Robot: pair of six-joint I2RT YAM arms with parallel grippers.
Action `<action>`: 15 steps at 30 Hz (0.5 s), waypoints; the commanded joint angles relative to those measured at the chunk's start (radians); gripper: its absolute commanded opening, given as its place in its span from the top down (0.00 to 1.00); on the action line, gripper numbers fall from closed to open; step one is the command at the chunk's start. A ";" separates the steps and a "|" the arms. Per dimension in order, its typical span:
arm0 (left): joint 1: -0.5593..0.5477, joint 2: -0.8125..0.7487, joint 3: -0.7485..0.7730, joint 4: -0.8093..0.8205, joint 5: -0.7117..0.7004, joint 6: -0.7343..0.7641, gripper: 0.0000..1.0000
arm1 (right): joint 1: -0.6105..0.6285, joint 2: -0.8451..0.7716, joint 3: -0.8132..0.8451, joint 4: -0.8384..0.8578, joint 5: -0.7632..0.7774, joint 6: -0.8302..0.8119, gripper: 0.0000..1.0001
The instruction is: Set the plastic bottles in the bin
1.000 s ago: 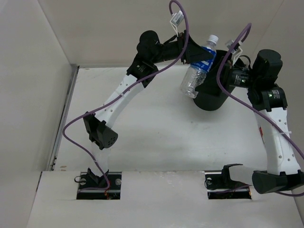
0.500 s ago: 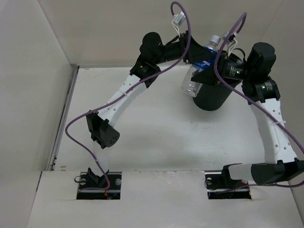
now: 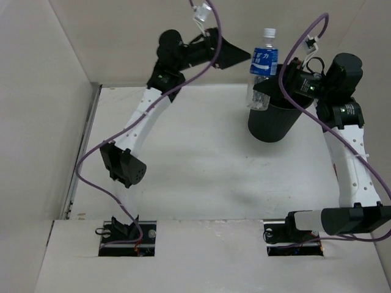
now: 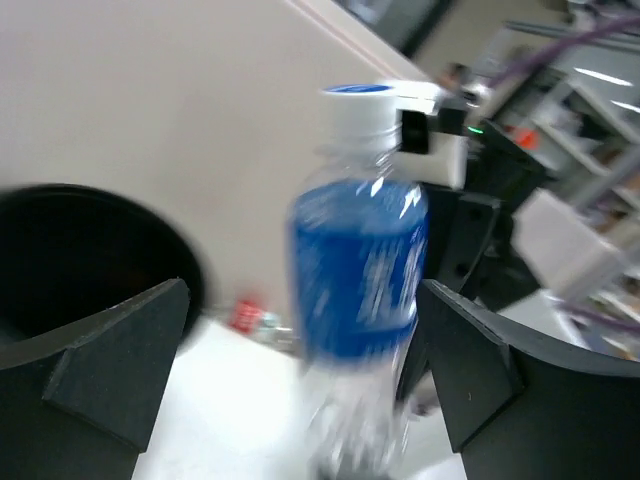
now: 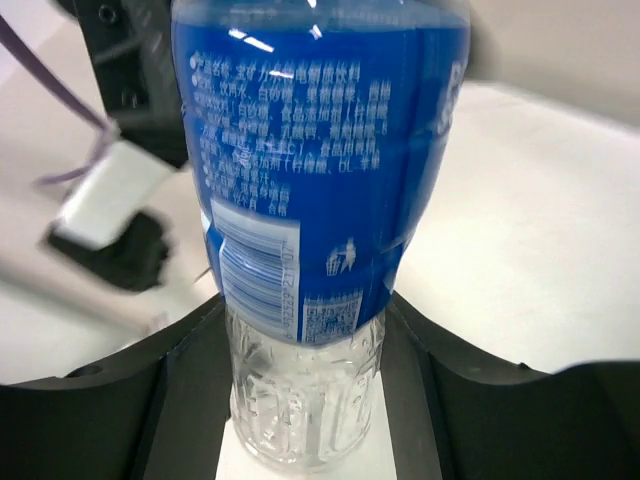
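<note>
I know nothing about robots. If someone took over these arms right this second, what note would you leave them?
Left gripper: open, holding nothing.
Right gripper: shut on the lower body of the clear blue-labelled bottle, held upright at the rim of the bin.
Done: bottle is in the air, not yet in the bin.
Left: carry it over the opening and let go. The bin's inside is too dark to read. A blurred red-labelled item, possibly another bottle, lies on the table beside the bin.

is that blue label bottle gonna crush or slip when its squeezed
Probably light: the blue-label bottle looks empty through its clear lower part. Its thin ribbed plastic will likely dent under the right hand. Being round and tall, it would probably tip or roll if set down.
</note>
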 commanded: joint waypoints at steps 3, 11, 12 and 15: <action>0.361 -0.164 0.000 -0.106 0.001 0.211 0.00 | -0.044 0.021 0.094 -0.081 0.445 -0.233 1.00; 0.658 -0.409 -0.326 -0.153 0.027 0.377 0.00 | 0.023 0.190 0.233 -0.112 0.967 -0.427 1.00; 0.670 -0.449 -0.377 -0.157 0.028 0.409 0.00 | 0.038 0.209 0.240 -0.107 1.062 -0.466 1.00; 0.681 -0.578 -0.518 -0.192 0.027 0.509 0.00 | 0.083 0.252 0.244 -0.084 1.363 -0.549 1.00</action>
